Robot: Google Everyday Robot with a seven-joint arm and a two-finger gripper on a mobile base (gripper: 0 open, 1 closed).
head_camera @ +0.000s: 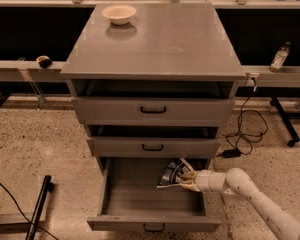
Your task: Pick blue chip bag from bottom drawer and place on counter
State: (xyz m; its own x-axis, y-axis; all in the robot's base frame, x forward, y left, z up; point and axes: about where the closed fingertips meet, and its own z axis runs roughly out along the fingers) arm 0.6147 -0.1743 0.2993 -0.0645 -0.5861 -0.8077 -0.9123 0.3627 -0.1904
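The bottom drawer (140,223) is pulled open. The blue chip bag (170,173), dark with white patches, stands tilted at the drawer's back right, below the middle drawer's front. My gripper (187,180) reaches in from the right, over the drawer's right wall. Its pale fingers (188,175) are shut on the bag's right edge. The counter (165,39) is the grey top of the cabinet, well above the gripper.
A cream bowl (119,13) sits on the counter's back left. The top drawer (152,110) and middle drawer (152,147) stand slightly open. A bottle (279,57) and a small dark object (43,61) rest on the ledge behind. Cables (245,134) lie on the floor at right.
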